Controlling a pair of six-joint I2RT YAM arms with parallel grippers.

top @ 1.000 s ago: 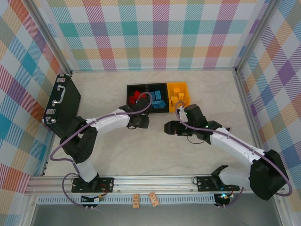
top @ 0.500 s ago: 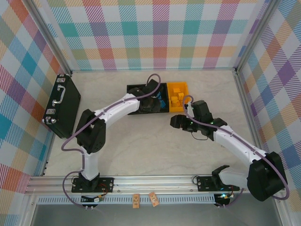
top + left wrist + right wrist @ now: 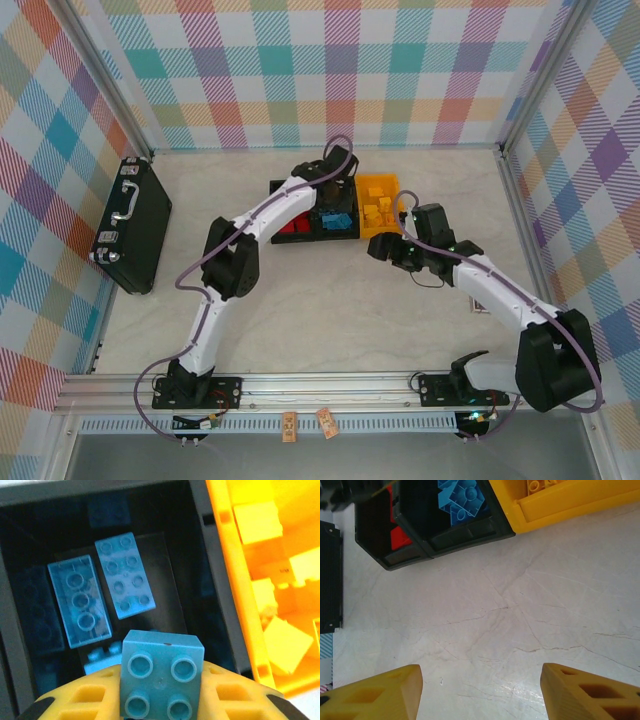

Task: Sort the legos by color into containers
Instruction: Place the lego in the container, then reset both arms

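My left gripper [image 3: 335, 198] hangs over the middle black container [image 3: 336, 238], shut on a blue four-stud lego [image 3: 162, 675] between its yellow fingers. Below it several blue legos [image 3: 122, 575] lie in that container [image 3: 100, 491]. The yellow-orange container [image 3: 379, 179] to the right holds yellow legos [image 3: 255, 522]. Red legos [image 3: 297, 226] sit in the left black container. My right gripper [image 3: 385, 250] is open just in front of the yellow container, with only bare table between its fingers [image 3: 481, 680].
A flat black case with a metal handle [image 3: 132, 225] lies at the table's left side. The three joined containers [image 3: 465, 532] stand at the back centre. Checkered walls close in the table on three sides.
The left arm swung from the table in front of the containers to above the middle one, carrying the blue lego. The right gripper shifted slightly back and right.
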